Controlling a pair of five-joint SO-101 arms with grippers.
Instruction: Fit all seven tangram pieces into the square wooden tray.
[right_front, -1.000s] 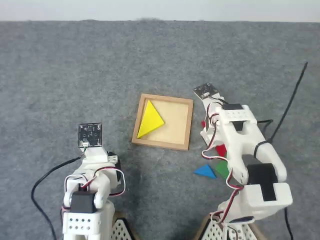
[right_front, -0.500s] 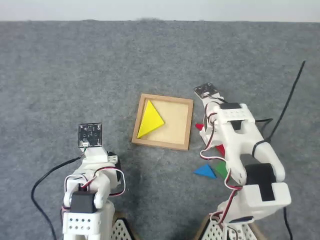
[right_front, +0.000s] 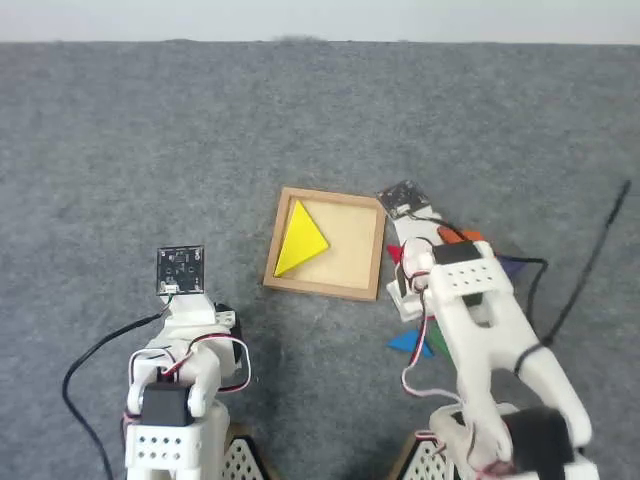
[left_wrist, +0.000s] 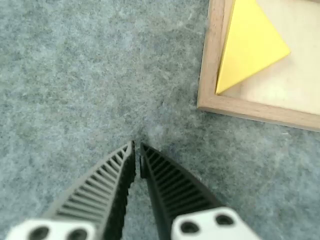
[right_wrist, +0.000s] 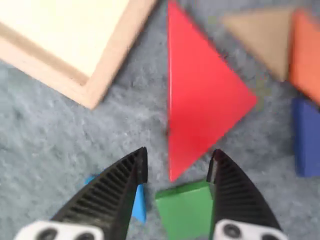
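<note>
Grey carpet on the tabletop (right_front: 150, 130). High view: wooden tray (right_front: 330, 194) mid-scene, yellow triangle (right_front: 298, 240) flat in its left half. Right arm (right_front: 475, 300) is just right of the tray, above loose pieces. Blue piece (right_front: 405, 341) pokes out on its near-left side, orange piece (right_front: 466, 236) on its far side. Left arm (right_front: 185, 370) is near-left, well apart from the tray.

Left wrist view: left fingers (left_wrist: 112, 175) almost together with only a thin slit, gripping nothing, over bare carpet near a tray corner.

Right wrist view: right fingers (right_wrist: 117, 182) spread, straddling one tip of the red triangle (right_wrist: 200, 100), which lies flat on the tabletop beside a tray corner. Contact: can't tell. Green piece (right_wrist: 187, 210) sits just off that tip. Tan triangle (right_wrist: 265, 35) lies beyond the red triangle.
</note>
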